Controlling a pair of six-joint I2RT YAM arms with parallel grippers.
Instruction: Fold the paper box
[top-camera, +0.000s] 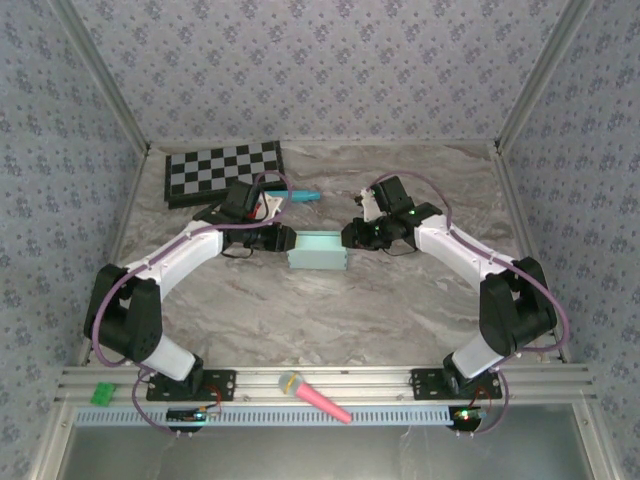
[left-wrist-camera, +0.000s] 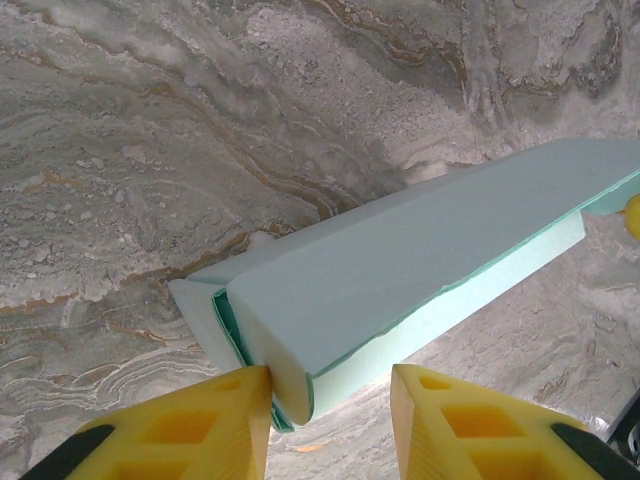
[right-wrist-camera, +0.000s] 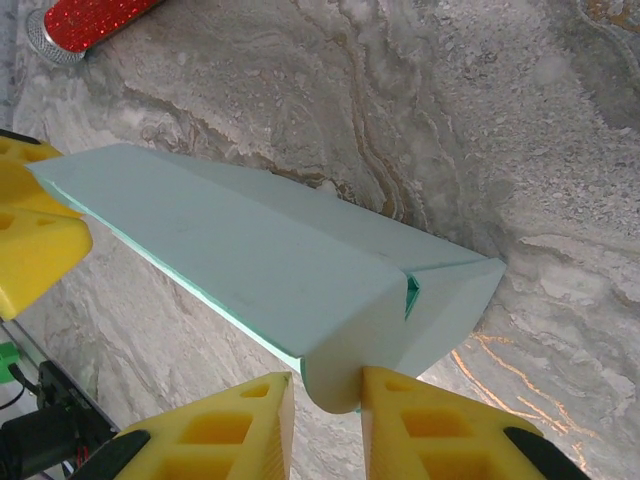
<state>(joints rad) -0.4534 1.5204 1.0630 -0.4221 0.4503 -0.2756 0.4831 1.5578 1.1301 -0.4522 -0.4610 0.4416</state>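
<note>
The right gripper (right-wrist-camera: 327, 388) is partly open at one end of the paper box (right-wrist-camera: 230, 240) — the opposite end is loosely straddled by the left gripper (left-wrist-camera: 330, 385).

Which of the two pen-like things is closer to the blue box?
The teal-blue pen, lying just behind the paper box; the pink one lies far off on the front rail.

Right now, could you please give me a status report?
Left pincer open around one end of the box. Right pincer partly open at the other end. Pen lies behind, apart from it.
</note>
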